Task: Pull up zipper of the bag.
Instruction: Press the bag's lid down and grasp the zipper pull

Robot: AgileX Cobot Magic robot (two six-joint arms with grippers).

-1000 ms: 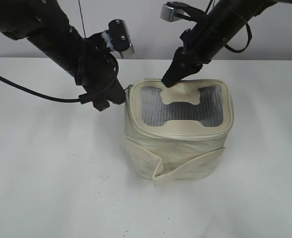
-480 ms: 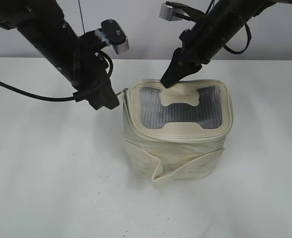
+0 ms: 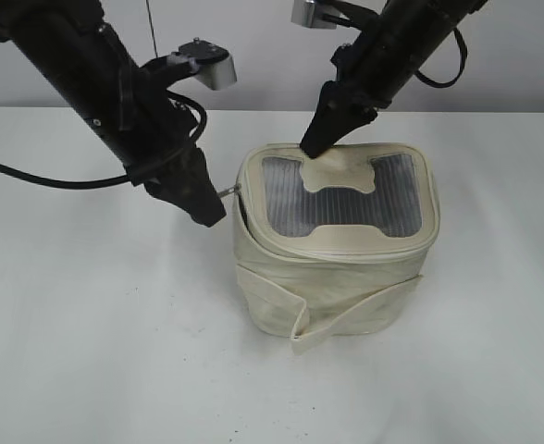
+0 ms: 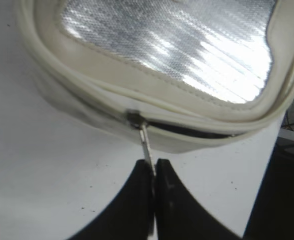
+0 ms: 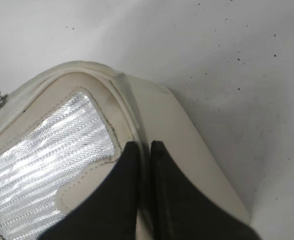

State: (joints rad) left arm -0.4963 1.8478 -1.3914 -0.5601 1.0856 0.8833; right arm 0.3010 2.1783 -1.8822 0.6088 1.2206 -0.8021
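The cream bag (image 3: 337, 277) stands mid-table, its lid with the grey ribbed window (image 3: 341, 199) facing up. The zipper (image 3: 346, 252) runs round the lid rim. My left gripper (image 3: 215, 211) is shut on the silver pull (image 3: 232, 191) at the bag's left side. In the left wrist view the pull (image 4: 146, 142) runs taut from the slider (image 4: 133, 116) into my left gripper (image 4: 154, 167), and a dark open slit (image 4: 187, 131) shows to the slider's right. My right gripper (image 3: 311, 146) is shut, its tips pinching the lid's back rim; the right wrist view shows my right gripper (image 5: 144, 150) there.
The white table (image 3: 87, 351) surrounds the bag. A loose cream strap band (image 3: 309, 324) hangs around the bag's front. A black cable (image 3: 41, 176) trails from the left arm over the table. A grey wall stands behind.
My left gripper has moved toward the front along the bag's left side and has shut on the pull. The bag shifted slightly right. The right gripper stays on the lid.
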